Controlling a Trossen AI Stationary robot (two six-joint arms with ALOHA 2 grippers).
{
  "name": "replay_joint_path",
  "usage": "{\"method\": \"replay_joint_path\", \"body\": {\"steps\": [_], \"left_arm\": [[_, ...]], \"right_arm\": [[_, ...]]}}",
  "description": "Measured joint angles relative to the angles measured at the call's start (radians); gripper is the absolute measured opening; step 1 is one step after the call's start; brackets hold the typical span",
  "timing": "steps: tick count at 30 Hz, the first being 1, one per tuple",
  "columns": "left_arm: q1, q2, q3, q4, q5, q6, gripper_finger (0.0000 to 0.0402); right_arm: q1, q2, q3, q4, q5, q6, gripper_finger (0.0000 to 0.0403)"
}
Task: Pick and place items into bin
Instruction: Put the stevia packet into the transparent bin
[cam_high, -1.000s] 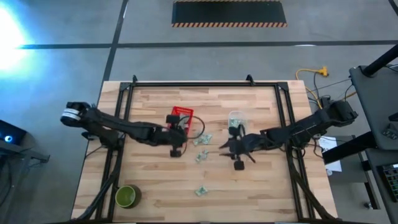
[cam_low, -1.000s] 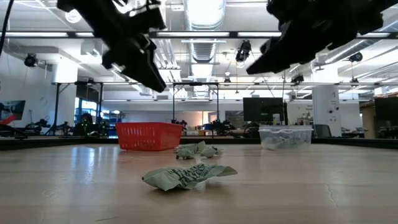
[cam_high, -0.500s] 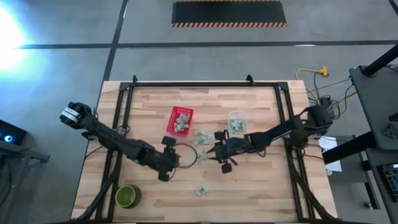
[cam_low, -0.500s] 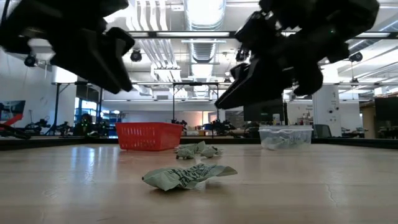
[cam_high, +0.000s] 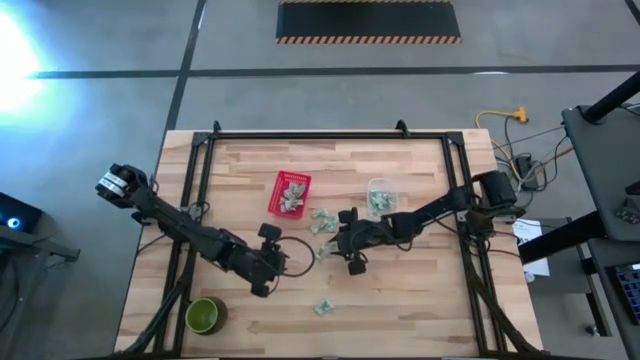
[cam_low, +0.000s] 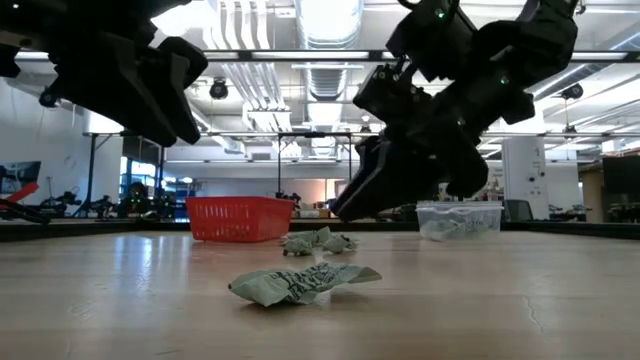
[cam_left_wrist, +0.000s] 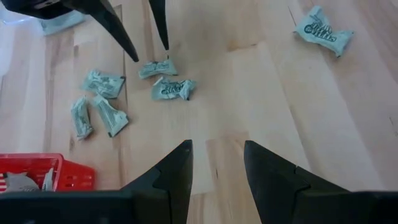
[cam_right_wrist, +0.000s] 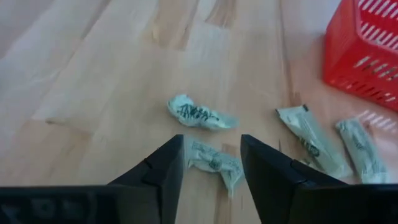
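Lying crinkled on smooth wood grain (cam_right_wrist: 93, 74): pale green packets (cam_right_wrist: 202, 114).

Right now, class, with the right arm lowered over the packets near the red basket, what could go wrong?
1. The right tool, open, straddles one packet; a second packet lies just beyond and could get nudged or pinched too.
2. The left tool hangs open nearby, facing the same cluster; the arms could collide on the way to the red basket.

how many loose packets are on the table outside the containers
6 packets: five clustered beside the red basket, two of them at the right gripper; one alone farther off. Others may hide beneath the arms.
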Motion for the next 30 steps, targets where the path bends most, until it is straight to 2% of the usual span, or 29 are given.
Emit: {"method": "replay_joint_path", "body": {"steps": [8,13,19,30], "left_arm": [[0.0,0.0,0.0,0.001,0.0,0.0,0.0128],[0.0,0.0,0.0,0.002,0.0,0.0,0.0128],[0.0,0.0,0.0,0.004,0.0,-0.001,0.0128],[0.0,0.0,-0.001,0.006,-0.001,-0.002,0.0128]], "right_arm": [[-0.002,0.004,0.0,-0.006,0.0,0.038,0.0193],[-0.002,0.05,0.016,-0.01,0.002,0.055,0.0207],[-0.008,0.074,0.055,-0.045,0.003,0.03,0.0208],[-0.02,0.081,0.075,-0.135,0.01,0.095,0.0198]]}}
